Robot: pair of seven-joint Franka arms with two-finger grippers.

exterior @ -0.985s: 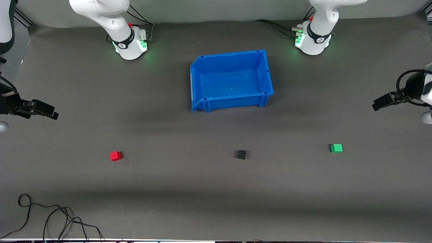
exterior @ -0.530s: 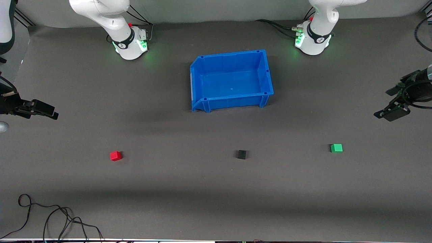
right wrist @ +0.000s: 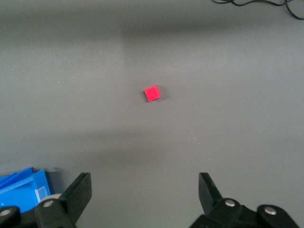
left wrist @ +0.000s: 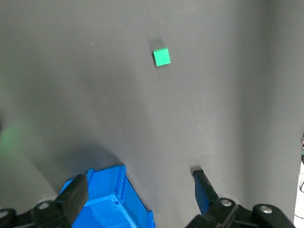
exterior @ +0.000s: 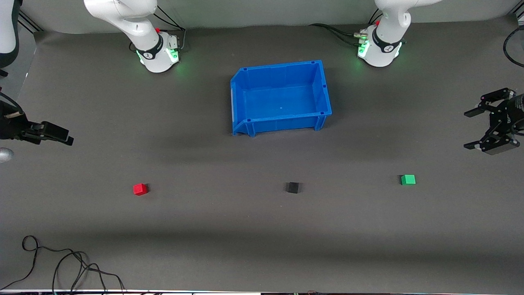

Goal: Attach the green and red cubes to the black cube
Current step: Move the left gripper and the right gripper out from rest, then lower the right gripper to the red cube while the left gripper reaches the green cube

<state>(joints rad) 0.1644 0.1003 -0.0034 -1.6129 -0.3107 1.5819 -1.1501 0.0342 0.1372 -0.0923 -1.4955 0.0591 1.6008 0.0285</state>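
Note:
The red cube (exterior: pixel 140 189), the black cube (exterior: pixel 292 187) and the green cube (exterior: pixel 408 179) lie apart in a row on the grey table, the black one in the middle. My left gripper (exterior: pixel 471 129) is open and empty in the air at the left arm's end of the table, above the mat beside the green cube. Its wrist view shows the green cube (left wrist: pixel 161 57) well ahead of the open gripper (left wrist: pixel 140 184). My right gripper (exterior: pixel 65 139) hangs at the right arm's end. Its wrist view shows it open (right wrist: pixel 143 186) and empty, with the red cube (right wrist: pixel 152 93) ahead.
An empty blue bin (exterior: pixel 241 98) stands between the arm bases, farther from the front camera than the cubes; a corner shows in the left wrist view (left wrist: pixel 111 202) and the right wrist view (right wrist: pixel 21 186). Loose black cables (exterior: pixel 61 266) lie at the table's near corner.
The left gripper has swung round and moved a little toward the green cube, its two fingers now showing spread apart. The right gripper has barely shifted. The cubes have not moved.

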